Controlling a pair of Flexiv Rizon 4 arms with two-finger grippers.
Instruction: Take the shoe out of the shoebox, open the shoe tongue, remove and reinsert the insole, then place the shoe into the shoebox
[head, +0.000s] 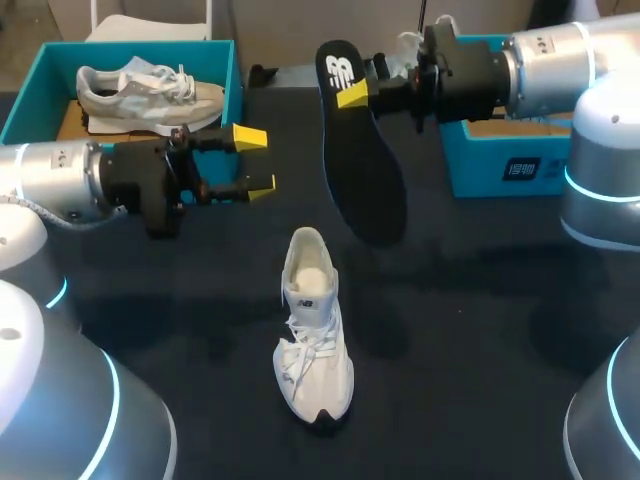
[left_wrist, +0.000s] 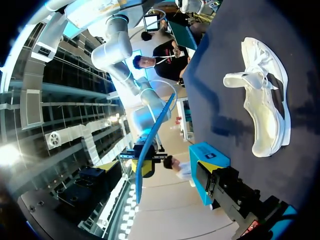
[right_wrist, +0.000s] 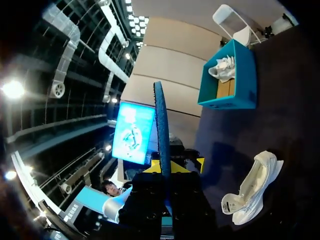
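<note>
A white shoe (head: 315, 330) lies on the dark table near the middle, its toe towards the front edge and its tongue pulled open. Above and behind it hangs the black insole (head: 362, 160), with my right gripper (head: 358, 95) shut on its heel end. The right wrist view shows the insole (right_wrist: 160, 125) edge-on between the yellow tips of that gripper (right_wrist: 169, 167), and the shoe (right_wrist: 252, 192) on the table beside it. My left gripper (head: 256, 162) stands open and empty left of the insole, above the table. From the left wrist the shoe (left_wrist: 265, 95) and the hanging insole (left_wrist: 150, 145) show.
A teal shoebox (head: 236, 75) at the back left holds a second pale shoe (head: 150, 90). Another teal box (head: 500, 170) stands at the back right under my right arm. The back-left box (right_wrist: 235, 95) also shows in the right wrist view.
</note>
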